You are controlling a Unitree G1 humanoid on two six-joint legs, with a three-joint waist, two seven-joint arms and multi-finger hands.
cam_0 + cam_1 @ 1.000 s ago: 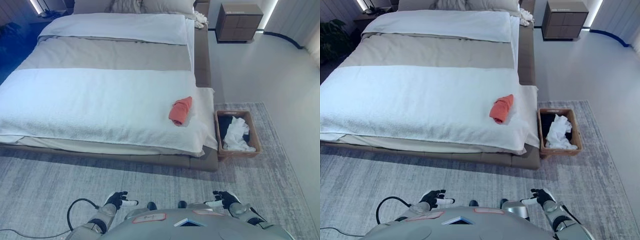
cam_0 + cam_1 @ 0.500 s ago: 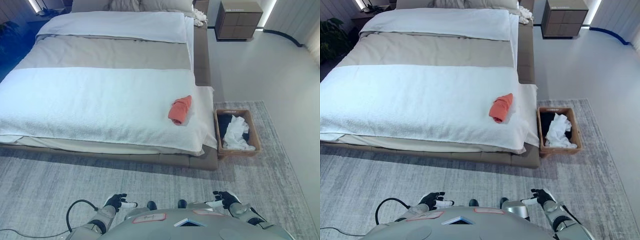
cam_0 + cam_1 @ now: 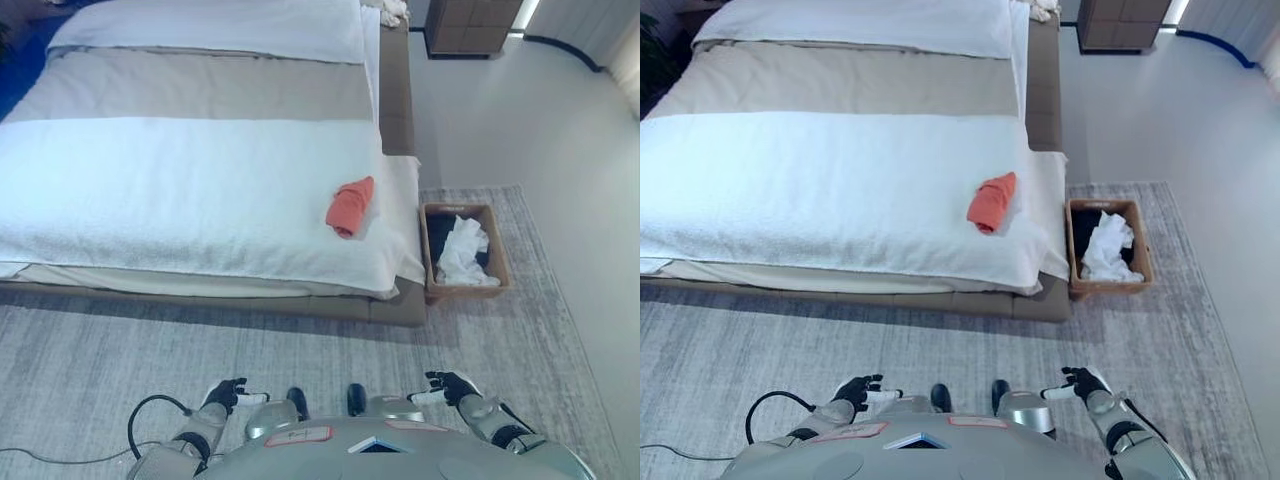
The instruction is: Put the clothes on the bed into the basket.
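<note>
An orange-red folded garment lies near the right edge of the white bed cover. A brown basket stands on the rug just right of the bed's corner and holds a white cloth over something dark. My left hand and right hand hang low at the bottom of both views, far from the bed, fingers relaxed and holding nothing.
The bed frame runs along the right side of the mattress. A grey rug covers the floor between me and the bed. A brown nightstand stands at the far right by the bed head.
The whole picture has shifted: bed and basket sit higher and a little left, so the camera has moved. My hands stay low and idle. The garment and basket have not moved.
</note>
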